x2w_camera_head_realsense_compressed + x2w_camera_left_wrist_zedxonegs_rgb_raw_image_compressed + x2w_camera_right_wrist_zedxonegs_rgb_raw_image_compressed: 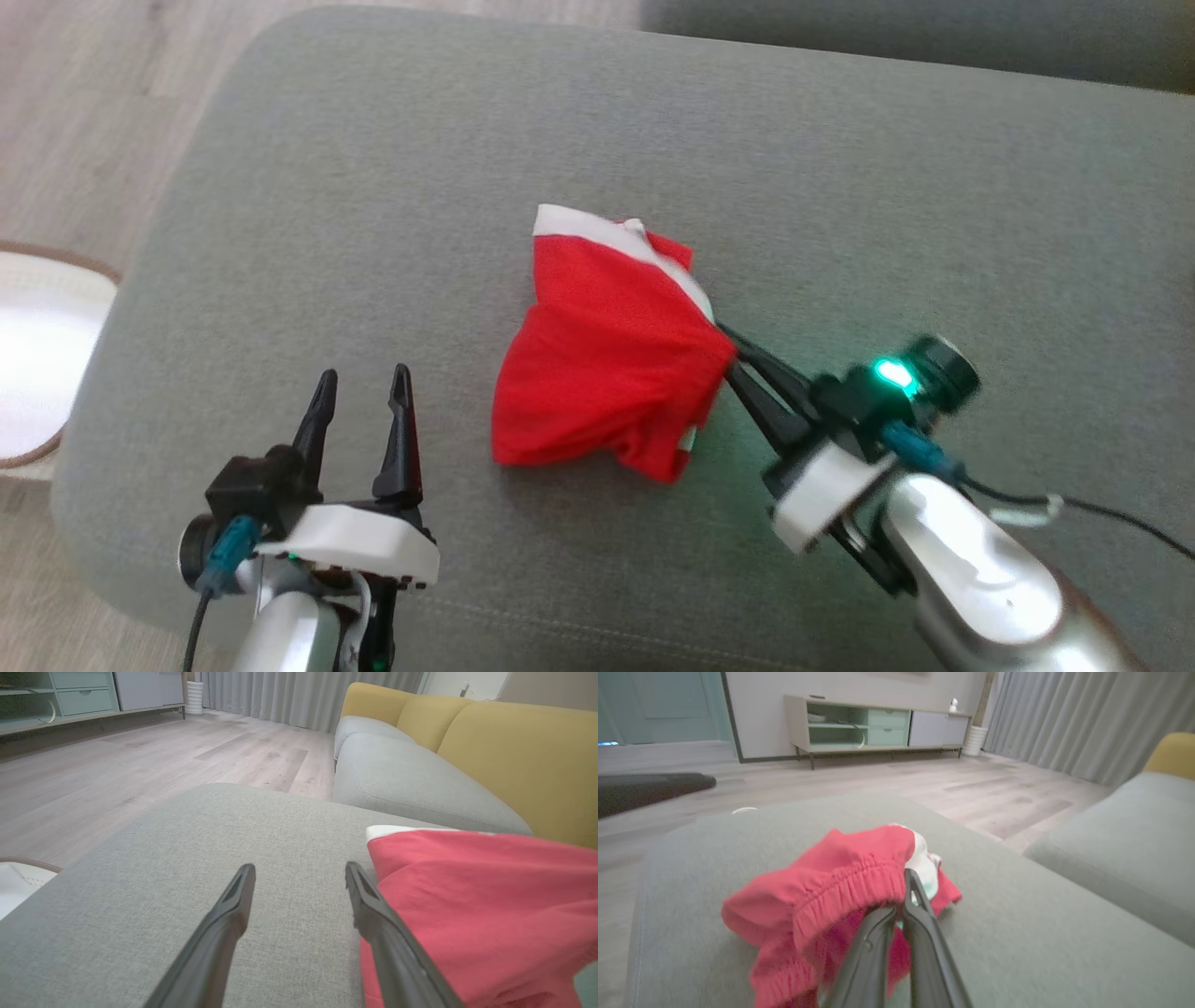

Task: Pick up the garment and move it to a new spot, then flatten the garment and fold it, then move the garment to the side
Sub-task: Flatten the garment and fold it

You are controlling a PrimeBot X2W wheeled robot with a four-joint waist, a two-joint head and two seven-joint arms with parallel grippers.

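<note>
By the front edge of the grey fabric ottoman (373,187), left of centre, the left pincer (364,375) stands released. Further in, mid-ottoman, the right pincer (736,359) is clenched on the elastic waistband (850,882) of the crumpled red fabric garment with white trim (607,355). The garment looks light and limp and will likely sag, so waistband corners seem the best hold.

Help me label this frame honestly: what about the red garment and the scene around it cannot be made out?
- Head view: the tips of the right gripper, hidden under an edge of the red garment.
- All views: the garment's type and full shape, hidden by its own bunched folds.
- Head view: the right wrist, blurred.
- Head view: a white brown-rimmed object, cut off by the left edge.
</note>
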